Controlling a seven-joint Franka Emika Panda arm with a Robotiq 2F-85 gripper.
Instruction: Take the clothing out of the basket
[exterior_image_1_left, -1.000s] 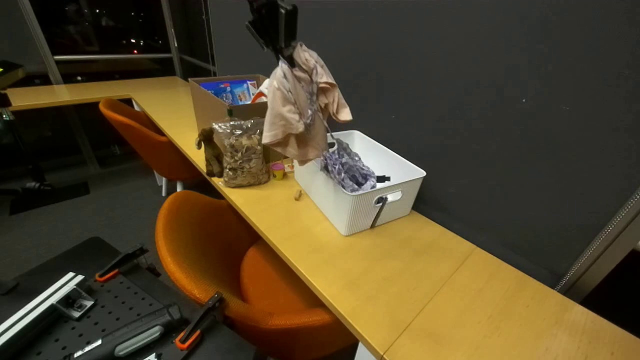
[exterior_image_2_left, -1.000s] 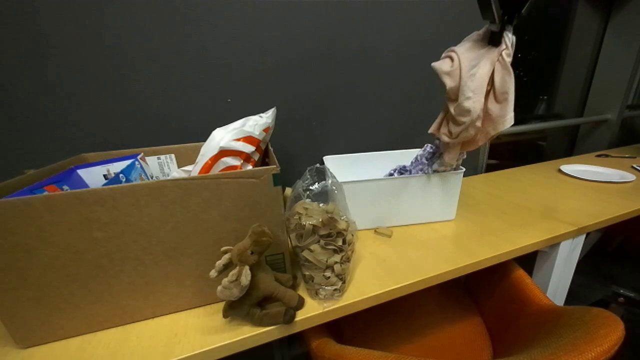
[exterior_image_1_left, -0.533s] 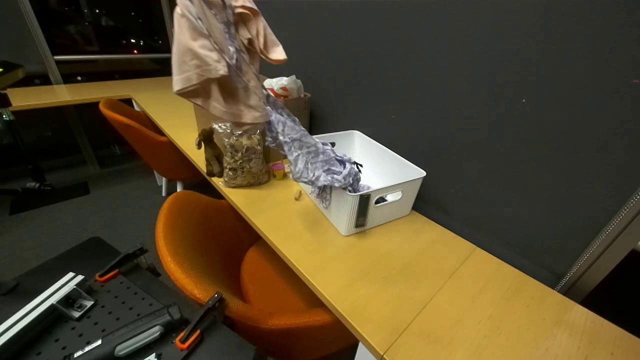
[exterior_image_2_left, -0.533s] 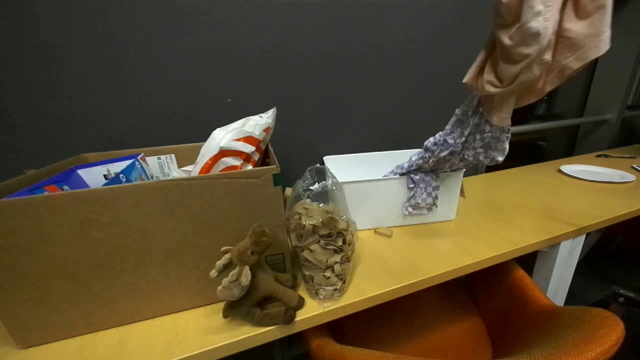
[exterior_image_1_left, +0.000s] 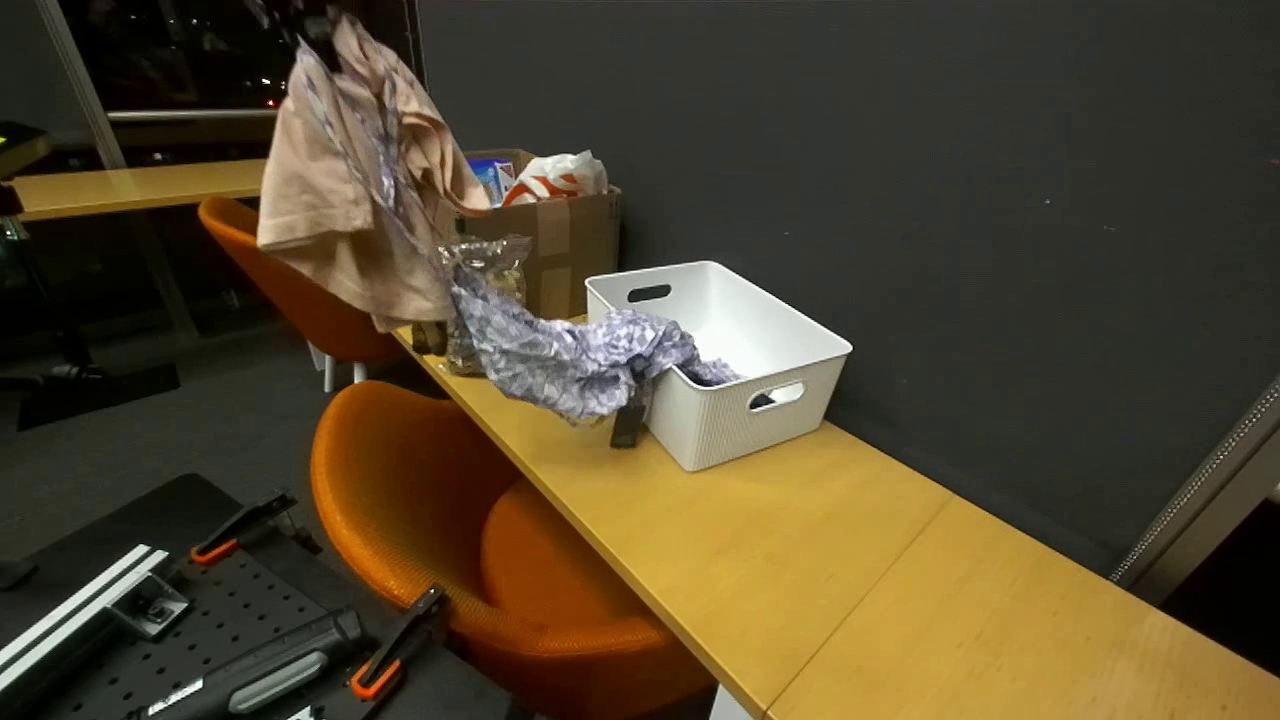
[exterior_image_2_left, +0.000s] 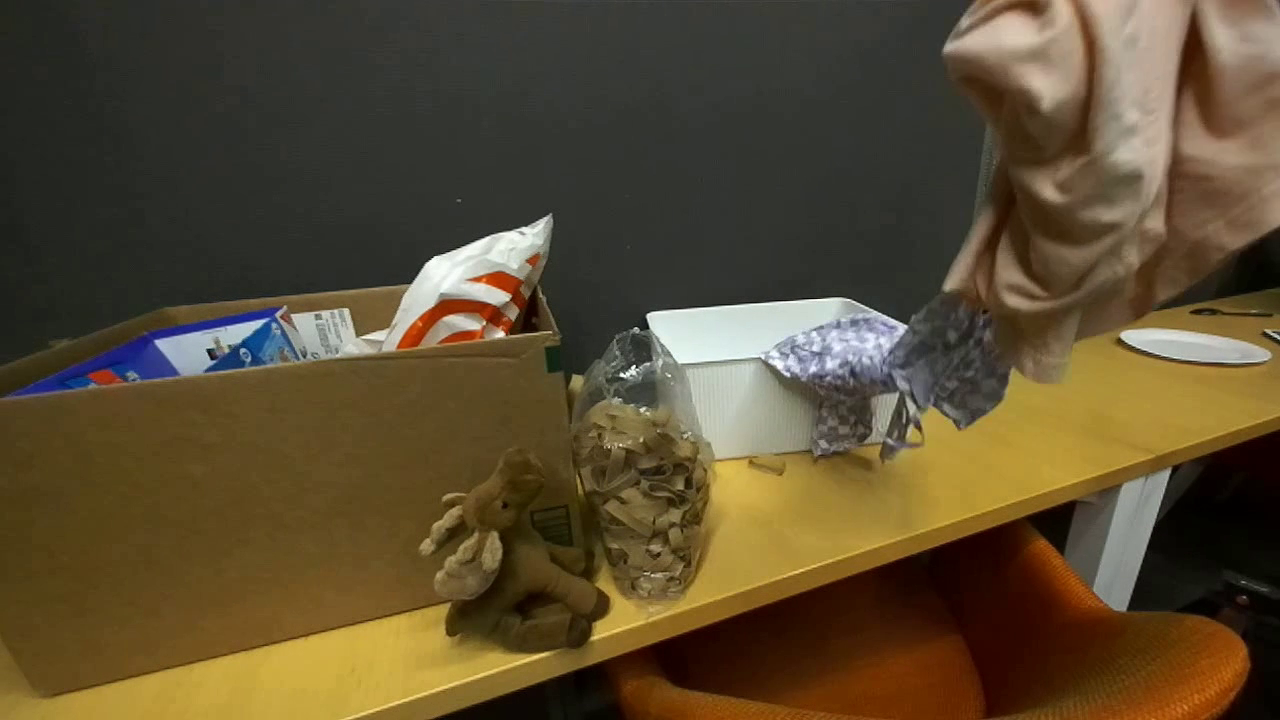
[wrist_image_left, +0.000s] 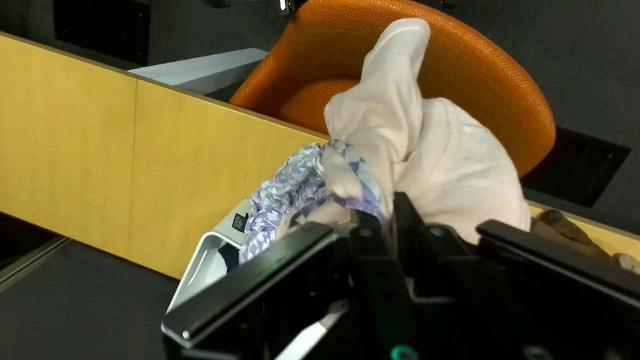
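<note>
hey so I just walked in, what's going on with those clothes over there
The basket is being unpacked. A robot gripper has hold of a pink garment, which hangs clear of the basket. A purple cloth seems tangled up with it and runs across to the basket, its far end dipping inside. So the job isn't finished: that end is not out yet, and something dark shows in there too, though I can't tell what it is.
</note>
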